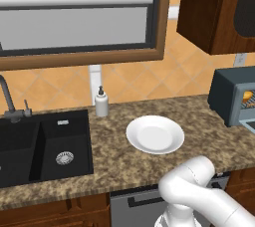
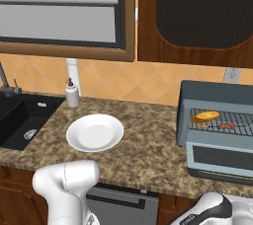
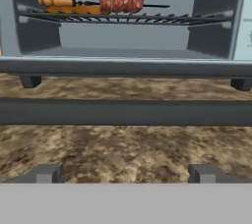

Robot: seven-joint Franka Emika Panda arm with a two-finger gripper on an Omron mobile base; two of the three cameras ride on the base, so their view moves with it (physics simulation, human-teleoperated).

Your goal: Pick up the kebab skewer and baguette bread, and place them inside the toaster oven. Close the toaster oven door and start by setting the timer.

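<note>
**Food on the rack, oven door hanging open**

The toaster oven [image 2: 217, 101] sits at the right end of the speckled counter [image 2: 143, 155], its wire rack [image 3: 123, 18] carrying both foods. The baguette bread [image 2: 205, 116] lies at the rack's left, and the kebab skewer [image 3: 118, 4] rests beside it, its meat chunks toward the right. The toaster oven door [image 2: 220, 157] is folded down in front, with its bar handle [image 3: 123, 112] stretching across the hand view. The gripper [image 3: 125, 173] is low before the handle, jaws spread wide and holding nothing. A white plate [image 1: 155, 134] sits bare on the counter, between the oven and the black sink [image 1: 45, 146], with a soap dispenser [image 1: 101, 101] behind.
</note>
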